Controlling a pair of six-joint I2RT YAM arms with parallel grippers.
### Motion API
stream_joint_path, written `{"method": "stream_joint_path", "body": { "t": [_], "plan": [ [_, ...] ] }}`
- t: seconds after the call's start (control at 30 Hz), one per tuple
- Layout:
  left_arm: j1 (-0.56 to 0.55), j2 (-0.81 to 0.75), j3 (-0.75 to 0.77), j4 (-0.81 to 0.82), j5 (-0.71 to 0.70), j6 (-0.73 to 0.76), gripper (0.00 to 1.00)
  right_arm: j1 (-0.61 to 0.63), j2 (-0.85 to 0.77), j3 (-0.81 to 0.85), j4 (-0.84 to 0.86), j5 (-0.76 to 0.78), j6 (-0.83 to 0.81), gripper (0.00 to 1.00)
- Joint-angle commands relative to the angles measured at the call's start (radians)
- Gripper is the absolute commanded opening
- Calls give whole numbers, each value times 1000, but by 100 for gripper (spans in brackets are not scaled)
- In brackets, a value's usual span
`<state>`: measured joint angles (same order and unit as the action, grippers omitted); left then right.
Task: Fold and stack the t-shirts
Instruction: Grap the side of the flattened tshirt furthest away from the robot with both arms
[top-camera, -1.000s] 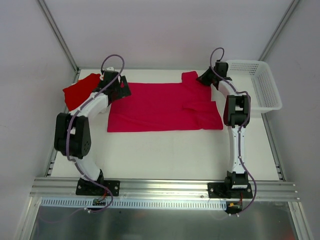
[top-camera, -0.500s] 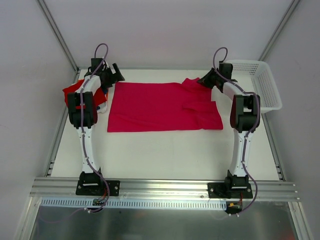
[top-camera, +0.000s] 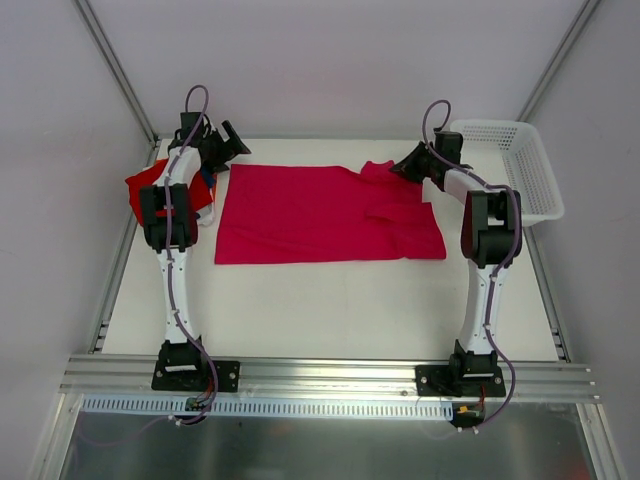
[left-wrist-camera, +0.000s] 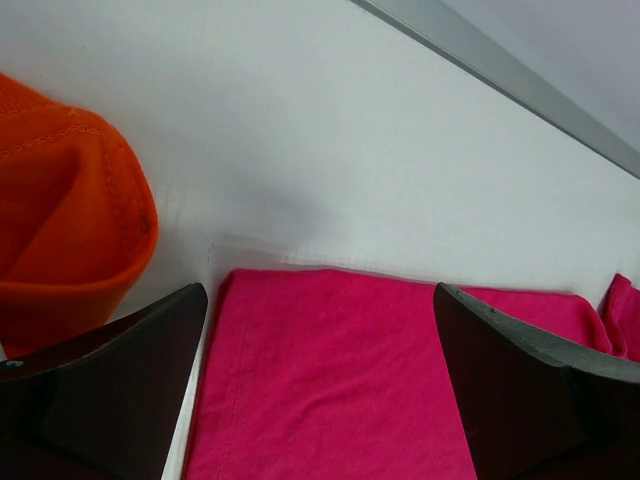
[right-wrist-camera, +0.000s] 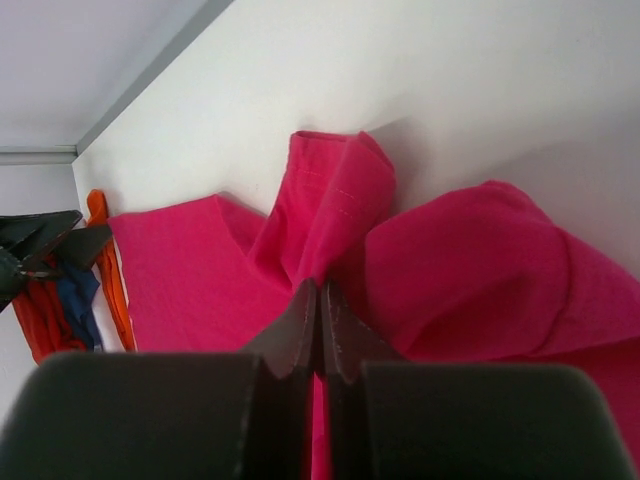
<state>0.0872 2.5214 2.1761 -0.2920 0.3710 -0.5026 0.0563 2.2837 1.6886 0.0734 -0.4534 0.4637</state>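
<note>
magenta t-shirt (top-camera: 310, 215): spread flat in the middle, its far-right sleeve (top-camera: 378, 170) bunched and raised
shirt pile (top-camera: 147, 188): red, orange, blue; far-left corner

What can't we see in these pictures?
- Top view: the left arm covers part of the shirt pile, so the shirts cannot be counted.
- Left wrist view: the orange shirt is cut off by the left edge.
- Right wrist view: the right tool is shut on the pink shirt; its fingers hide how much cloth is pinched.
</note>
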Motion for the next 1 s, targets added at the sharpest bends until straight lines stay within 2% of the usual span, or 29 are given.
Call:
{"method": "stream_joint_path", "body": {
  "t": [0.0,0.07,0.3,0.4,0.67,0.8,0.87,0.97],
  "plan": [
    [11,34,44,-50,-18,-17,98,5,-90,-1,55,-30,4,0],
    [9,53,51,-53,-7,-17,91,5,-89,0,55,-30,3,0],
    [8,79,71,-62,-15,-24,84,4,-76,6,57,-30,3,0],
    [3,102,96,-65,34,-37,77,4,-69,11,60,-27,6,0],
    [3,97,85,-75,45,-36,71,0,-41,20,60,-19,7,0],
    [3,94,83,-76,63,-28,59,-4,-30,17,59,-22,10,0],
    [5,85,76,-73,89,-30,58,-9,-33,11,58,-22,6,1],
    [5,60,47,-87,77,-39,64,-19,-43,-3,58,-22,3,0]
  ]
}}
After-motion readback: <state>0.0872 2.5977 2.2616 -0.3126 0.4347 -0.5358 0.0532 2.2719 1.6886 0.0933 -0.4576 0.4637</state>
